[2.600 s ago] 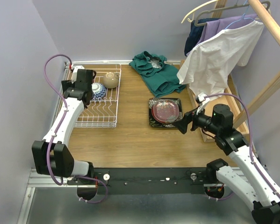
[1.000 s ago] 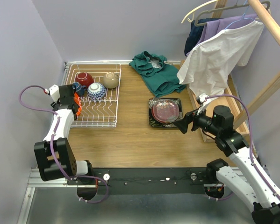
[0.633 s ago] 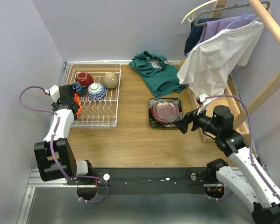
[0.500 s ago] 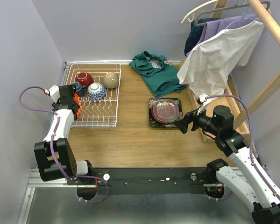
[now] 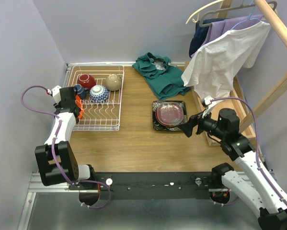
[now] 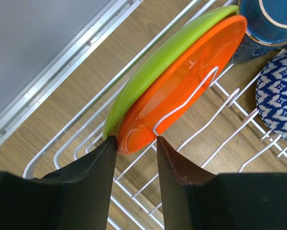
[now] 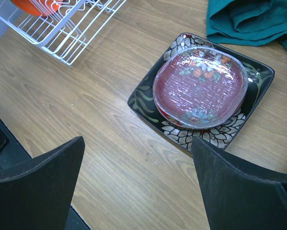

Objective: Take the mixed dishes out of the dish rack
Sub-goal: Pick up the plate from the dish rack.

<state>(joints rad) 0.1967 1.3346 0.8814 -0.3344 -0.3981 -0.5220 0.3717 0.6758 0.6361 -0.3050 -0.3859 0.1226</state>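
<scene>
The white wire dish rack [image 5: 97,125] stands at the table's back left. It holds a red bowl [image 5: 86,80], a dark-blue mug [image 5: 79,89], a blue-white bowl [image 5: 99,93] and a beige bowl [image 5: 113,82]. An orange plate [image 6: 181,81] leans on a lime-green plate [image 6: 153,67] at its left side. My left gripper [image 6: 135,139] is open a little, its tips either side of the orange plate's lower rim. My right gripper [image 7: 137,139] is wide open and empty above the table, near the black square floral plate [image 7: 148,100] with a red plate [image 7: 198,81] on it.
A green cloth [image 5: 160,72] lies at the back centre. A clothes rack with a white shirt [image 5: 224,62] stands on the right. A metal rail [image 6: 62,72] runs along the table's left edge, just outside the rack.
My left arm left the bowls at the rack's back and came to the plates at its left side, moving down and slightly toward the front. My right arm has not moved.
</scene>
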